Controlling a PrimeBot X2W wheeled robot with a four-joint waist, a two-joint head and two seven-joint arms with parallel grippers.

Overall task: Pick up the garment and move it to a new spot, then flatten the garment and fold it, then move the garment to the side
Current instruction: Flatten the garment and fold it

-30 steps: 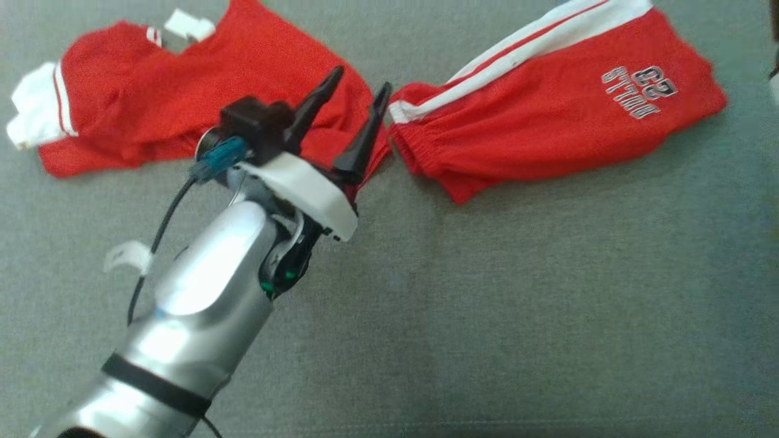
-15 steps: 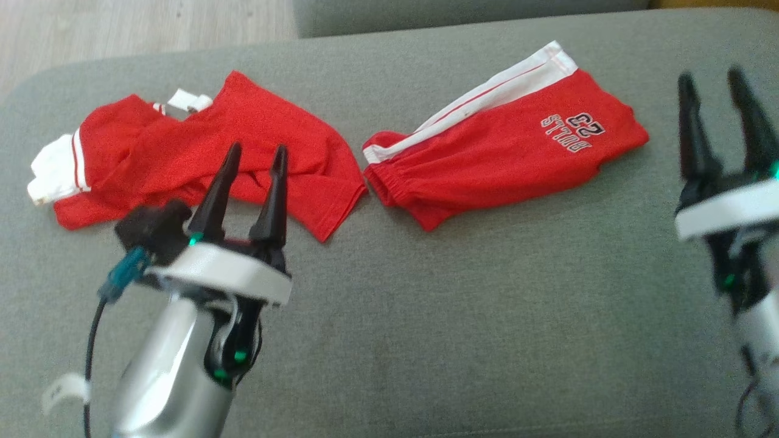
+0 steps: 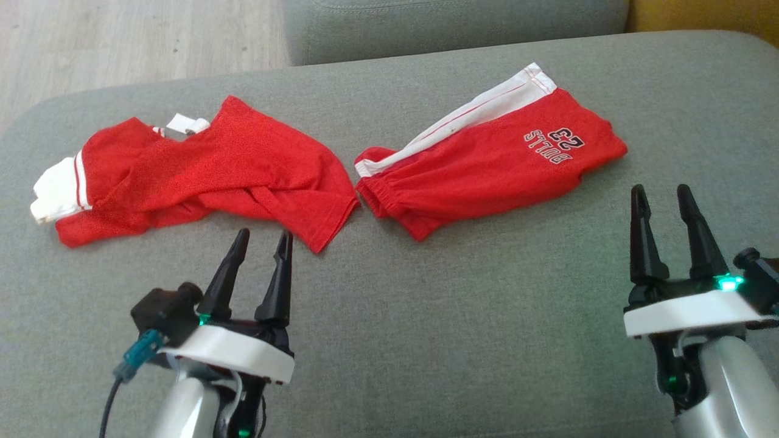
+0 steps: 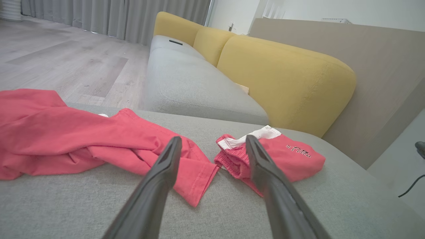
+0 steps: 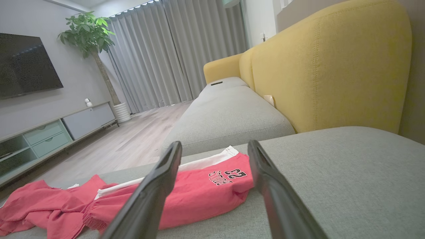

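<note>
Two red garments lie on the grey sofa cushion [image 3: 456, 340]. At the left lies a rumpled red shirt [image 3: 201, 176] with white sleeve trim, its near hem [image 4: 196, 179] spread on the cushion. To its right are folded red shorts [image 3: 493, 164] with a white side stripe and "BULLS 23" print. My left gripper [image 3: 264, 233] hovers open just short of the shirt's near hem, touching nothing. My right gripper [image 3: 660, 190] is open too, near the front right, apart from the shorts [image 5: 206, 189]. Both wrist views show empty, spread fingers [image 4: 156, 186] [image 5: 152, 192].
A yellow backrest [image 4: 285, 76] rises behind the cushion on the right. A second grey seat [image 4: 186, 86] adjoins beyond the garments. Wooden floor [image 3: 122, 42] lies past the cushion's far left edge. A TV stand [image 5: 49, 132] and a plant [image 5: 89, 36] stand across the room.
The head camera has tilted, shifting the whole picture. My left gripper has drawn back from above the shirt toward the near edge. My right gripper has come into view. Both stay open.
</note>
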